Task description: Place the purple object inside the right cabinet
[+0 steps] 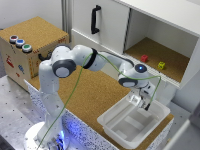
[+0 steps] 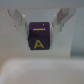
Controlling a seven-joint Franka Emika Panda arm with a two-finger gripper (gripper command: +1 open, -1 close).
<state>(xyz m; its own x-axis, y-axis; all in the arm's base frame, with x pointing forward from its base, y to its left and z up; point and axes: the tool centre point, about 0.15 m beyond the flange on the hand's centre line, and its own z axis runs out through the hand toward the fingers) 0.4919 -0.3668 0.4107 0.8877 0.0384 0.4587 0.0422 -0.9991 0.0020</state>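
Observation:
In the wrist view the purple object [image 2: 38, 37], a small cube with a yellow letter A, sits between the two fingers of my gripper [image 2: 39, 27]. The fingers press on both of its sides over white plastic. In the exterior view my gripper [image 1: 144, 104] points down into the far end of a white bin [image 1: 107, 120], and the hand hides the cube there. The right cabinet [image 1: 172, 67], white-walled with a cork-brown floor, stands open behind and above the bin.
A red cube [image 1: 144, 58] and a yellow cube [image 1: 161, 65] lie on the cabinet floor. A white door with a black handle [image 1: 95, 20] is on the exterior view's left of it. A cork box with coloured buttons [image 1: 30, 45] stands far left beside the cork counter [image 1: 95, 92].

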